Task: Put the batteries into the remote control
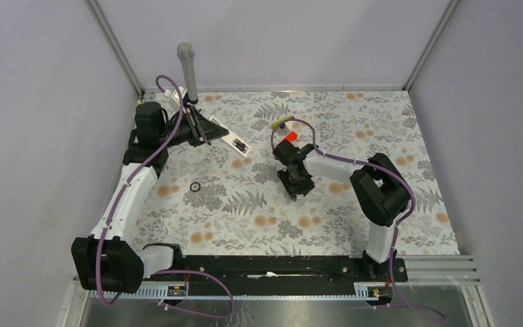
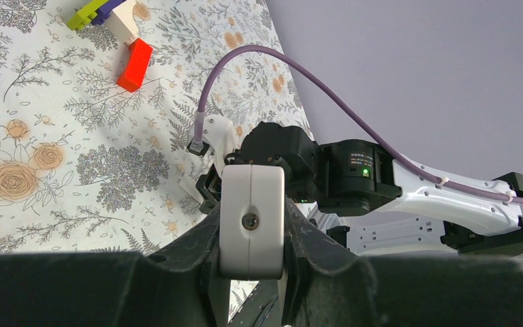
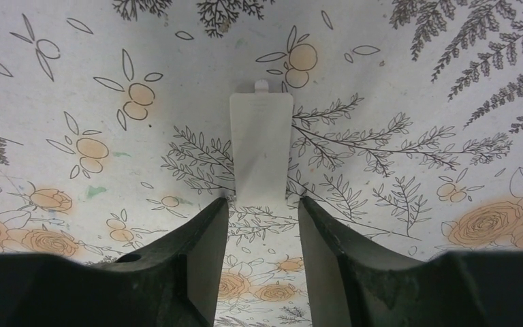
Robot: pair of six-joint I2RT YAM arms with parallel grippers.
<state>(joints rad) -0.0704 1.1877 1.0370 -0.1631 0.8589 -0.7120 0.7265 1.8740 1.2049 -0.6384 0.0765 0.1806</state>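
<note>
Our left gripper (image 2: 252, 228) is clamped tight on the white remote control (image 2: 252, 194), holding it up at the far left of the flowered table (image 1: 245, 211). Our right gripper (image 3: 263, 208) stands half open and grips nothing. Its 2 fingers straddle the near end of a flat white cover (image 3: 261, 136) lying on the table.

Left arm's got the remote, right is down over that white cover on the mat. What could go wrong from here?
1. The white cover lies flat on the floral mat; the open right fingers may skid it away or snag the cloth rather than lift it.
2. The left fingers clamp the remote control by one end, so any push could swing it.
3. Batteries show in the remote's open compartment; if they aren't seated well, fitting the cover might be premature.
</note>
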